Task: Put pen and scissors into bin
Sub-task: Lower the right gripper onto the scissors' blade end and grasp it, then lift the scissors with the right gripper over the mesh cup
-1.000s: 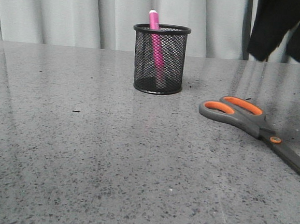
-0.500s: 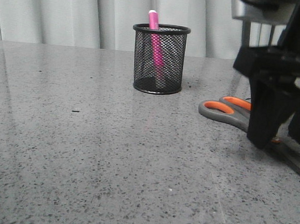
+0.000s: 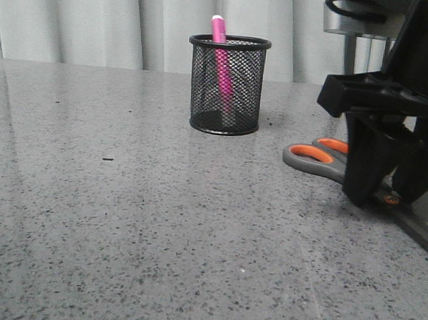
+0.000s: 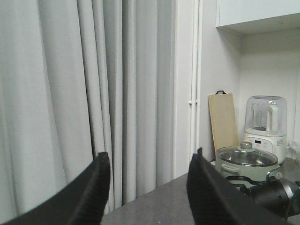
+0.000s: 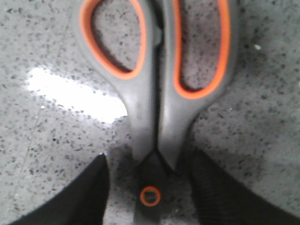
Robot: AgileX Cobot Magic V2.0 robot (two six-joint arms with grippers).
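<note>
The black mesh bin (image 3: 227, 87) stands upright at the table's far middle. The pink pen (image 3: 221, 53) stands in it, cap end poking above the rim. The scissors (image 3: 314, 157) lie flat on the table at the right, grey handles with orange lining pointing toward the bin. My right gripper (image 3: 387, 197) is down at the table, open, one finger on each side of the scissors' neck. In the right wrist view the scissors (image 5: 157, 93) run between the right gripper's (image 5: 149, 161) open fingers, apart from both. My left gripper (image 4: 150, 157) is open, empty, and faces curtains.
The grey speckled table (image 3: 119, 234) has a small dark speck (image 3: 108, 158) at the left. Pale curtains (image 3: 99, 17) hang behind. The left wrist view shows a glass-lidded pot (image 4: 246, 161), a blender (image 4: 266, 122) and a wooden board (image 4: 224, 119) far off.
My right gripper has come down from the upper right corner onto the scissors and now straddles them at the pivot. The bin, pen and scissors have not moved.
</note>
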